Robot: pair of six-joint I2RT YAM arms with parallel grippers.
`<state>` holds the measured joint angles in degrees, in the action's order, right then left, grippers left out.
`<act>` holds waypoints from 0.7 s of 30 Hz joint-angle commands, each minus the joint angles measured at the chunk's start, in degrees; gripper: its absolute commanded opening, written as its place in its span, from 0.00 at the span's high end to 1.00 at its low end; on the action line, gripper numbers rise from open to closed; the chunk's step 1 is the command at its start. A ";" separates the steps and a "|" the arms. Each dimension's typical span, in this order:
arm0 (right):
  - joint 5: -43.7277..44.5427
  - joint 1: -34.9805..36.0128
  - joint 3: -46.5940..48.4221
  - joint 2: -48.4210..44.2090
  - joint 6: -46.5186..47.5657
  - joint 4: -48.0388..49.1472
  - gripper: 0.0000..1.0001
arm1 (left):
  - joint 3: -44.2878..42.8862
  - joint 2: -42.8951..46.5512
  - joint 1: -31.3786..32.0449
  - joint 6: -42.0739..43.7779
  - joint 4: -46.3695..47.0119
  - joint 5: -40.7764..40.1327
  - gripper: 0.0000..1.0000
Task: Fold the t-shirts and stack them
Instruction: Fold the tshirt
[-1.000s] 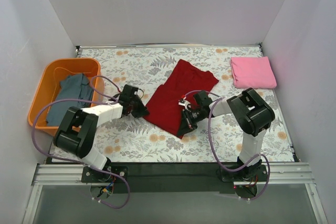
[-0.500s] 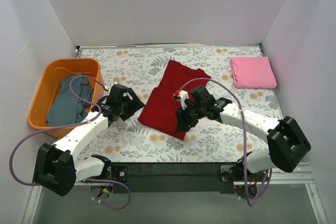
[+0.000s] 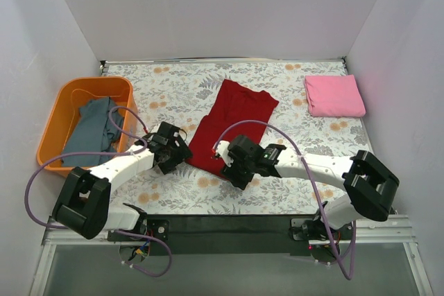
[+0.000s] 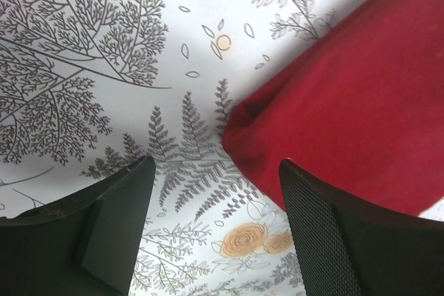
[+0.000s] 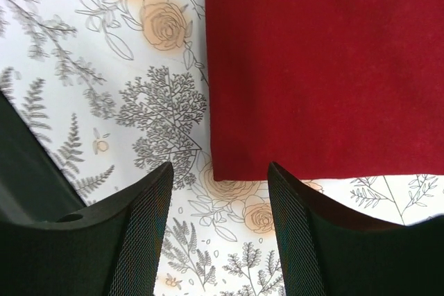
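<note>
A dark red t-shirt (image 3: pixel 234 119) lies flat in a long folded strip at the table's middle. Its near left corner (image 4: pixel 243 119) shows just ahead of my left gripper (image 4: pixel 215 195), which is open and empty over the cloth-covered table. My left gripper (image 3: pixel 177 155) stands at the shirt's near left edge. My right gripper (image 3: pixel 229 166) hovers at the shirt's near right corner, open, with only tablecloth between its fingers (image 5: pixel 142 230). The red hem (image 5: pixel 319 67) lies just beyond them. A folded pink t-shirt (image 3: pixel 334 95) rests at the back right. A grey-blue t-shirt (image 3: pixel 90 129) lies in the basket.
An orange plastic basket (image 3: pixel 59 112) stands at the left edge of the floral tablecloth (image 3: pixel 180 84). White walls close in the table on three sides. Purple cables loop from both arms above the table's near half.
Both grippers have opened and let go of the dark red shirt, which now lies flat. The left one has drawn back toward the shirt's near left corner.
</note>
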<state>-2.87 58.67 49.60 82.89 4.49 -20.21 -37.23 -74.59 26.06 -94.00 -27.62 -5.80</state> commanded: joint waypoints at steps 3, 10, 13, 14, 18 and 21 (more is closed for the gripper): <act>6.30 2.23 1.90 2.62 2.18 0.08 0.47 | -2.49 -3.02 0.30 -0.57 1.95 -3.25 0.38; 8.76 5.04 2.43 6.31 3.15 -0.45 0.48 | -2.93 -6.97 0.65 -0.05 3.09 -2.81 0.44; 12.17 6.19 3.04 7.89 3.15 -1.50 0.49 | -3.11 -8.38 1.27 -0.05 3.36 -2.55 0.47; 13.06 6.71 3.30 8.33 3.24 -1.94 0.49 | -3.28 -8.73 1.44 -0.05 3.18 -2.55 0.48; 15.97 7.51 3.92 9.57 3.33 -3.35 0.51 | -3.90 -10.40 2.67 0.30 3.01 -2.55 0.57; 17.20 7.94 4.01 10.01 3.68 -3.87 0.53 | -4.43 -11.46 2.76 0.30 2.13 -2.99 0.69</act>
<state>10.85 66.06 52.29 92.01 7.38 -22.24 -41.91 -84.12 28.32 -93.91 -23.29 -7.62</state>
